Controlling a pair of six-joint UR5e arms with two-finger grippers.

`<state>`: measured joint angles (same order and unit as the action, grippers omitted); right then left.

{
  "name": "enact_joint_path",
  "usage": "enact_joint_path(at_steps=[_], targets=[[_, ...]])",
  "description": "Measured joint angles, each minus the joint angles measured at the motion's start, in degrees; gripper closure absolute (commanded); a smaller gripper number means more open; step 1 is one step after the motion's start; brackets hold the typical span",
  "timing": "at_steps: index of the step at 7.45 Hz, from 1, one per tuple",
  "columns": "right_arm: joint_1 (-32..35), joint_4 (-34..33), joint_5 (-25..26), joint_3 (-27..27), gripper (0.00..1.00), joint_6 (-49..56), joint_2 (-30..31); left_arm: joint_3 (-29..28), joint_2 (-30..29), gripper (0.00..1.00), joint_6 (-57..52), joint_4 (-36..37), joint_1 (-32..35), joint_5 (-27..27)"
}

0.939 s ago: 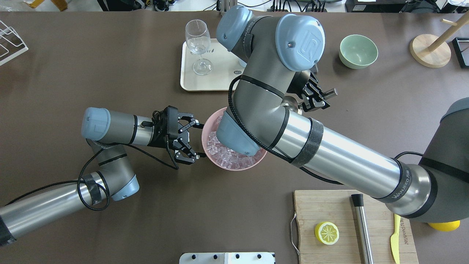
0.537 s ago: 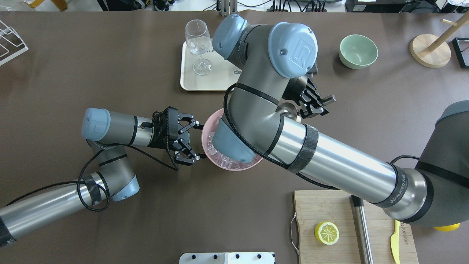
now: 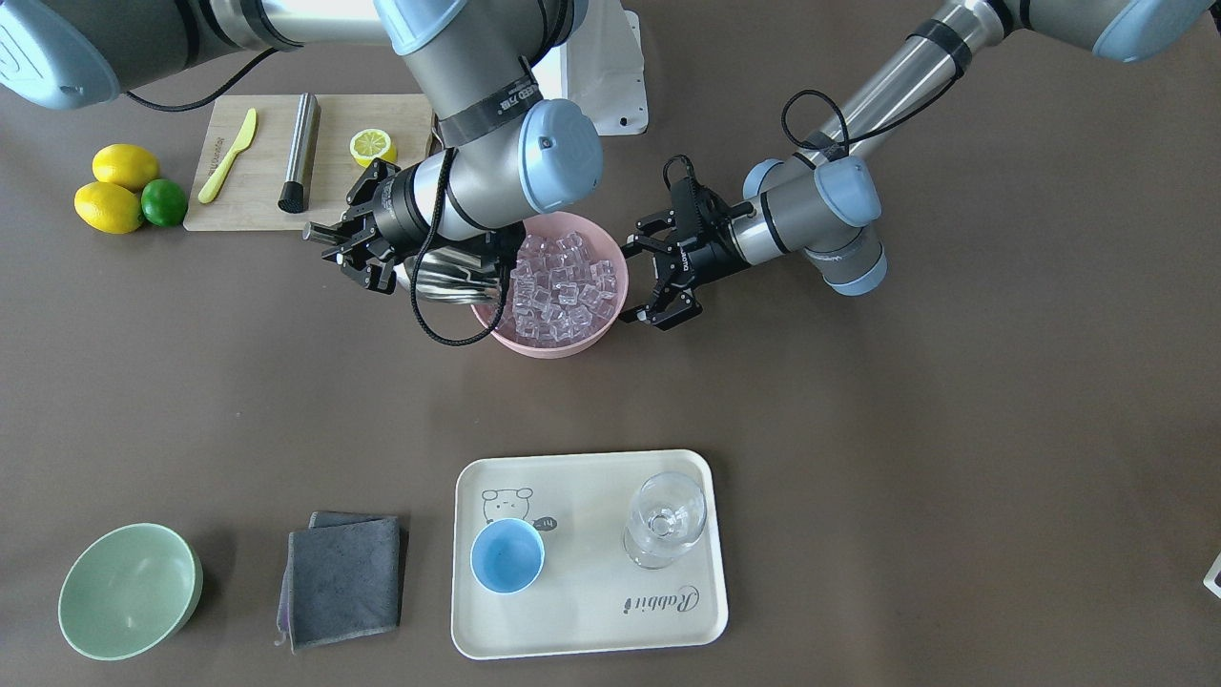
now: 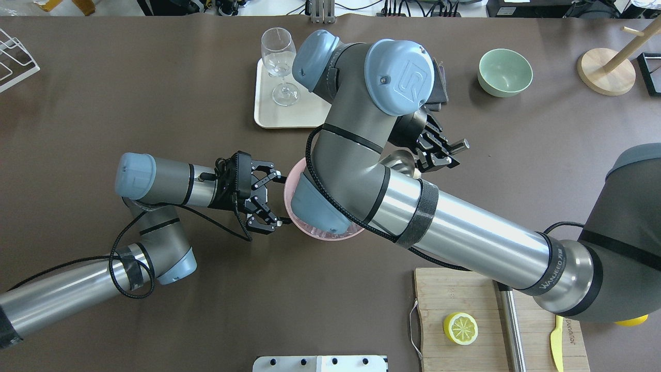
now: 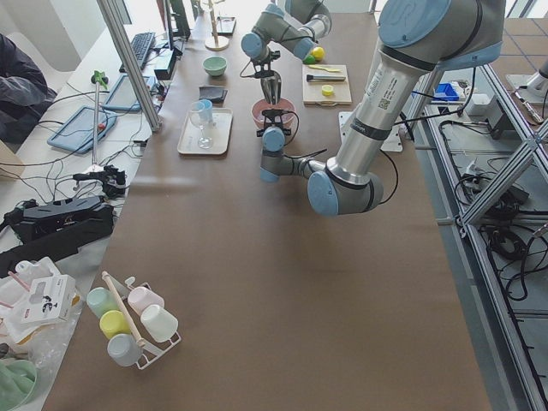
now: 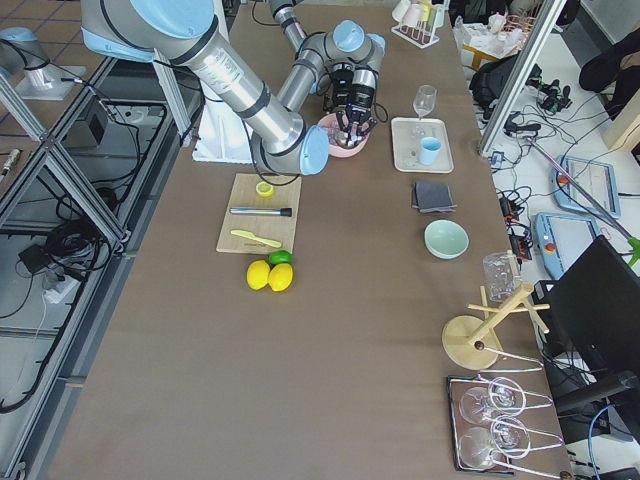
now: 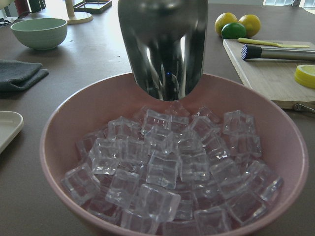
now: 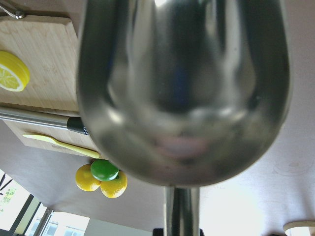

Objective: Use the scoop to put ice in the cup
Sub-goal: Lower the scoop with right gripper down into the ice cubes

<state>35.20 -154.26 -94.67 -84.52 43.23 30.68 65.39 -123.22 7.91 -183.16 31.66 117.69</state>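
Our right gripper (image 3: 351, 240) is clenched on the short handle of the shiny stainless-steel scoop (image 7: 162, 49). Its trough hangs mouth-down just above the small clear ice cubes (image 7: 167, 167) heaped in the round pink bowl (image 7: 74, 118), and we see no ice in it yet. Our left gripper (image 3: 634, 278) is released, jaws spread just beside the bowl's opposite rim; we cannot tell whether they touch it. We judge it best to push the lip low under the cubes, then roll the trough level before lifting. The small light-blue cup (image 3: 507, 555) sits on a cream tray (image 3: 591, 620), well apart from the bowl, on its side away from the robot. The brown table (image 3: 906, 429) looks matte, with a cluttered side bench (image 5: 94, 128) beyond it.
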Motion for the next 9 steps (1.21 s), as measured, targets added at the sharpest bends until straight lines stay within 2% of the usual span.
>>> enact_joint_path(at_steps=[4, 9], targets=[[-1.75, 1.12, -0.23, 3.28, 1.00, -2.75, -1.35, 0.06, -0.08, 0.01, -0.08, 0.09, -0.24, 0.01], [-2.83, 3.56, -0.56, 3.01, 1.00, -5.92, -0.93, 0.84, -0.80, 0.01, 0.05, 1.37, -0.29, -0.17]])
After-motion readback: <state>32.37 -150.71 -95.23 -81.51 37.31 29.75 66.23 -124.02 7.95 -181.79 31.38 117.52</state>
